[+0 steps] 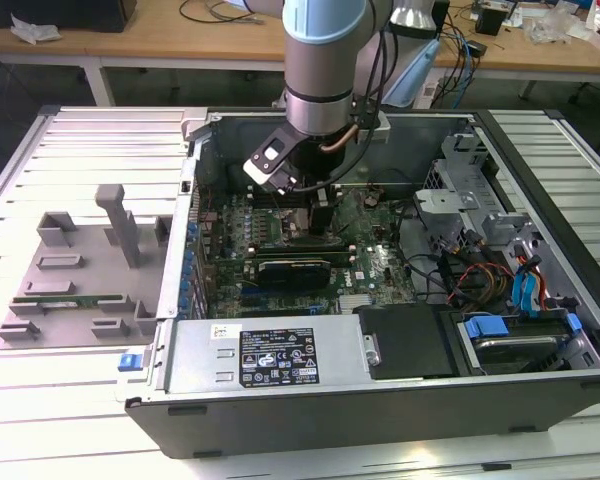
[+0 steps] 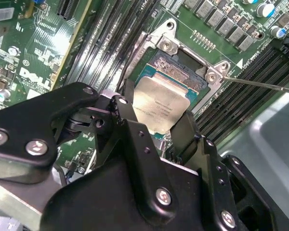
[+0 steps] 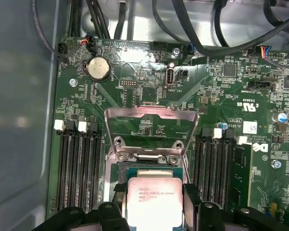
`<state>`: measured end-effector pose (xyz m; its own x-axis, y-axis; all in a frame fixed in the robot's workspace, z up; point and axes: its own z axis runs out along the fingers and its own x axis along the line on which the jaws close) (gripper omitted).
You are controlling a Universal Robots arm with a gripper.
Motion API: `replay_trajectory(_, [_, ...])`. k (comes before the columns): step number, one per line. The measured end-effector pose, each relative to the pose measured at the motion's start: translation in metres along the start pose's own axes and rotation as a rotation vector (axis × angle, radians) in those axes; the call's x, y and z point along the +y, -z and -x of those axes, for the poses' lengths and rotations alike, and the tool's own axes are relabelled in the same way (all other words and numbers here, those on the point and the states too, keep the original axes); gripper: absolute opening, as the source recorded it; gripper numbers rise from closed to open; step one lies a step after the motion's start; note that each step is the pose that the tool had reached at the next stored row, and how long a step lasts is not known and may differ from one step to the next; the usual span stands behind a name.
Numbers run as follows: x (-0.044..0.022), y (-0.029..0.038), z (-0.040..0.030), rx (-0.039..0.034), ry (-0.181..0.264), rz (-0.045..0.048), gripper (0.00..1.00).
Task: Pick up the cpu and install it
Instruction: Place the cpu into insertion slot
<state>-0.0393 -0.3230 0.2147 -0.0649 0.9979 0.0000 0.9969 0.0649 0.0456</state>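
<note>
The cpu [image 2: 160,105], a small square chip with a silvery top plate, sits between the two black fingers [image 2: 126,111] of my gripper [image 2: 156,122], which is shut on its opposite edges. In the first wrist view the cpu [image 3: 154,202] hangs just over the near edge of the open socket [image 3: 148,169], whose metal load plate [image 3: 151,129] is flipped up. In the exterior view the gripper [image 1: 320,215] reaches down into the open computer case over the green motherboard [image 1: 380,265]. I cannot tell whether the chip touches the socket.
Memory slots [image 3: 76,163] flank the socket on both sides. A long black card [image 1: 295,268] lies just in front of the gripper. Cables [image 1: 460,275] and a drive bay [image 1: 510,335] fill the case at the exterior view's right. A grey fixture [image 1: 80,265] stands outside the case.
</note>
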Motion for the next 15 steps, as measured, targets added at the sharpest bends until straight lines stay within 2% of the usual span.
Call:
replay_trajectory(8, [-0.0029,-0.0058,-0.0046,0.0002,0.000,0.0001,0.55])
replay_trajectory(15, [-0.0038,-0.0126,-0.0053,0.0000,-0.001,0.0000,0.55])
